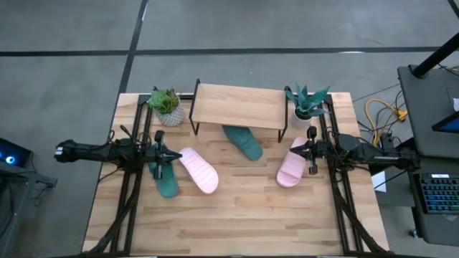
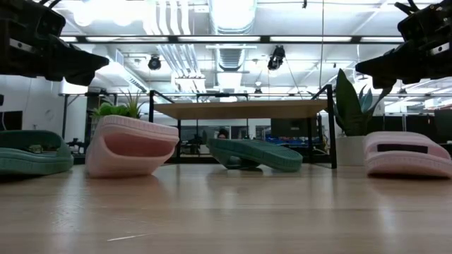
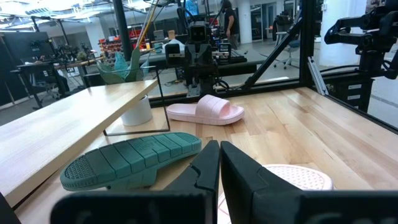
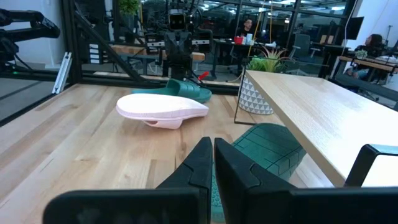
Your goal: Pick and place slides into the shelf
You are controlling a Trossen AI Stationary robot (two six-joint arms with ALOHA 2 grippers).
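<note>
The shelf (image 1: pixel 237 106) stands at the table's far side, its plank top bare. One dark green slide (image 1: pixel 244 141) lies sole up, its far end under the shelf. The other green slide (image 1: pixel 166 180) and a pink slide (image 1: pixel 199 170) lie near the left side, the pink one tipped (image 2: pixel 131 144). The second pink slide (image 1: pixel 290 166) lies on the right. My left gripper (image 1: pixel 159 154) hangs shut above the left green slide, clear of it. My right gripper (image 1: pixel 310 150) hangs shut above the right pink slide's far end, also raised (image 2: pixel 381 67).
A potted plant (image 1: pixel 167 107) stands by the shelf's left legs and another plant (image 1: pixel 308 104) by its right legs. Black arm frames run along both table sides. Bare wood (image 1: pixel 237 215) spreads across the near half of the table.
</note>
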